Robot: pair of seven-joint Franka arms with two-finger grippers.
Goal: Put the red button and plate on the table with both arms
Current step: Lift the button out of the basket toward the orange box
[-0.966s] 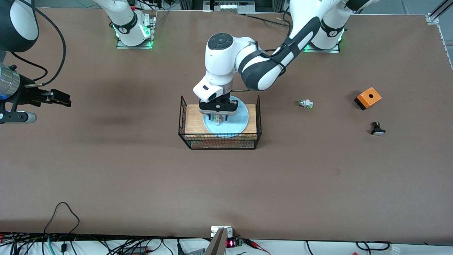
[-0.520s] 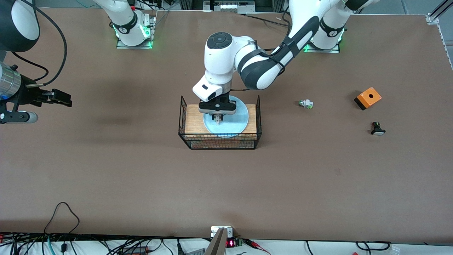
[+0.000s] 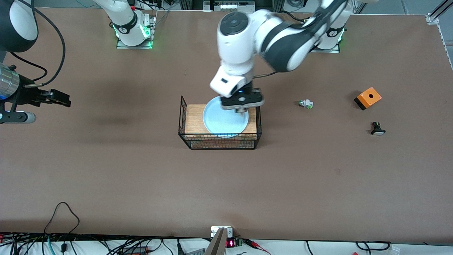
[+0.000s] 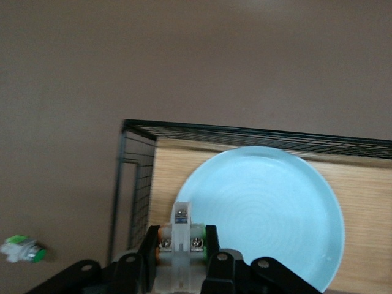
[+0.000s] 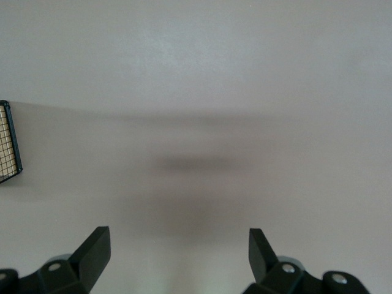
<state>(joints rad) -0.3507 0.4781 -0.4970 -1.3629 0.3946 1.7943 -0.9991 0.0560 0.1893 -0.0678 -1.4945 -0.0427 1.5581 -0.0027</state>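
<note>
The pale blue plate (image 3: 221,121) lies on the wooden top of the black wire rack (image 3: 193,117); it also shows in the left wrist view (image 4: 269,208). My left gripper (image 3: 241,110) hangs over the plate's edge toward the left arm's end of the table. It is shut on the red button (image 4: 182,228), whose whitish body with screws shows between the fingers while its cap is hidden. My right gripper (image 3: 61,98) is open and empty over bare table (image 3: 141,170) at the right arm's end, and it waits there; the right wrist view (image 5: 177,248) shows table below it and a corner of the rack.
A green-capped switch (image 3: 305,103) lies on the table toward the left arm's end of the rack, also in the left wrist view (image 4: 23,249). An orange box (image 3: 368,97) and a black switch with white cap (image 3: 377,129) lie farther toward that end.
My left gripper has risen from the middle of the plate with the button in it and shifted toward the left arm's end. The plate's middle is now bare. The right arm has not moved.
</note>
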